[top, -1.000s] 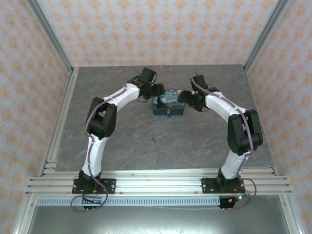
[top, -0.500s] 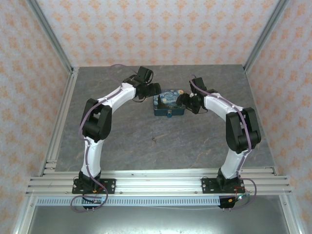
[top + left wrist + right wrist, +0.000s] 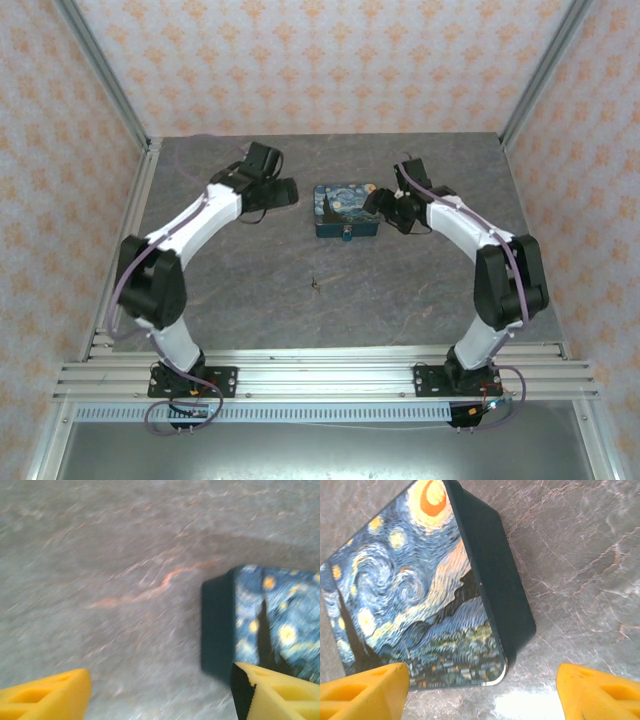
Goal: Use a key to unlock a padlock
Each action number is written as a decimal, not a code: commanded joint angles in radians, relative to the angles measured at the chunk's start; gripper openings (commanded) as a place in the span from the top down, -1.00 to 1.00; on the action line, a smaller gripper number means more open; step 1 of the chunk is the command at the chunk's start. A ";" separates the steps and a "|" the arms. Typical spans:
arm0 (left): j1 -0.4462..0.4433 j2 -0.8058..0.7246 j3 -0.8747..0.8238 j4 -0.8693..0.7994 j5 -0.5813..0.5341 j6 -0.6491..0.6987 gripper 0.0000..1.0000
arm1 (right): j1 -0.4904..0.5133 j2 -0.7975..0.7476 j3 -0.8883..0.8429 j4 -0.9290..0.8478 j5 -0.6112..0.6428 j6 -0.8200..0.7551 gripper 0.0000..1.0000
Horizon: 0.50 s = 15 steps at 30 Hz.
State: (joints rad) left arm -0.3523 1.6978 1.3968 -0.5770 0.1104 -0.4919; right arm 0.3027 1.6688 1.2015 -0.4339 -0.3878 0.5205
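Box (image 3: 345, 207) on the table (image 3: 240, 290), far half.
Left gripper (image 3: 287, 192) left of it, apart; right gripper (image 3: 376, 204) just beside its right end; a tiny item (image 3: 316, 287) before it, apart.

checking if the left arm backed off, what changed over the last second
The left gripper pulled back to the left, away from the blue painted box, and its elbow swung outward to the left. Its jaws are open and empty. The right gripper stayed at the box's right end. The box and the small dark object in front of it did not move.
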 commanded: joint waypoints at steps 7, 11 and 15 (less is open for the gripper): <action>-0.092 -0.331 -0.489 0.064 -0.054 -0.229 -0.25 | 0.159 -0.156 -0.140 -0.066 0.165 -0.005 -0.48; -0.269 -0.322 -0.506 0.007 -0.199 -0.385 -0.05 | 0.211 -0.166 -0.202 -0.030 0.177 0.032 -0.46; -0.439 -0.215 -0.422 -0.063 -0.299 -0.487 0.07 | 0.220 -0.181 -0.236 -0.018 0.188 0.043 -0.45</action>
State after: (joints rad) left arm -0.7197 1.4239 0.9146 -0.5888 -0.0544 -0.8413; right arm 0.5209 1.5227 0.9798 -0.4580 -0.2523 0.5423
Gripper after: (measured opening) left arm 0.470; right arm 0.725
